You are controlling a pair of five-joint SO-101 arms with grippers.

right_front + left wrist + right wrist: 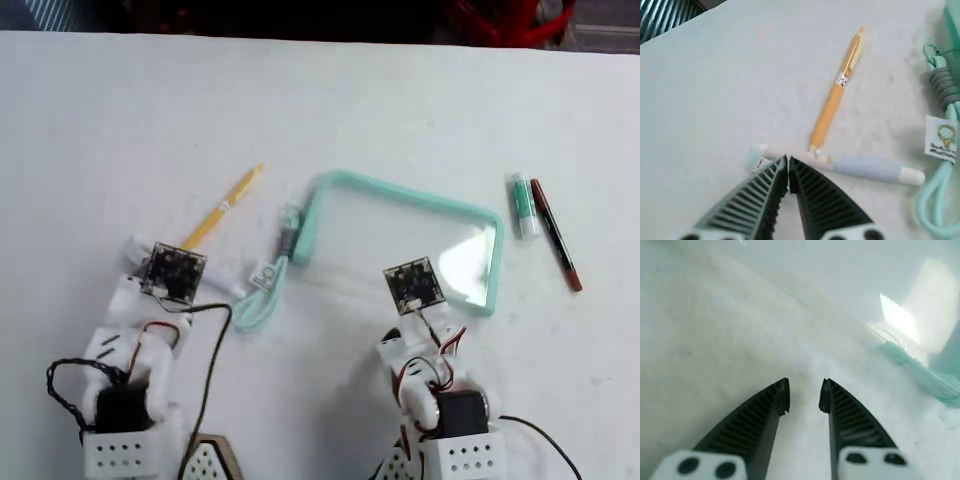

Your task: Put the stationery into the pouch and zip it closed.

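- Left wrist view: your left gripper (pixel 788 162) is closed tight, tips at the pale blue pen (pixel 860 166), apparently touching rather than gripping it. The orange pen (pixel 837 90) butts against it.
- Your right gripper (pixel 804 392) hangs parted over bare table, just in front of the pouch's near edge.
- The green marker (pixel 522 205) and red pen (pixel 555 235) lie beside the pouch, with open table (pixel 100 120) around.

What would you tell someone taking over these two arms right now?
Left end effector: shut, tips at the pale blue pen, not holding it.
Right end effector: open, empty, low by the pouch.
The orange pen lies beside the blue one, left of the pouch; the green-white stick and dark red pen lie to its right.
Done: nothing visible inside the pouch.
Left: load all four, then zip it.
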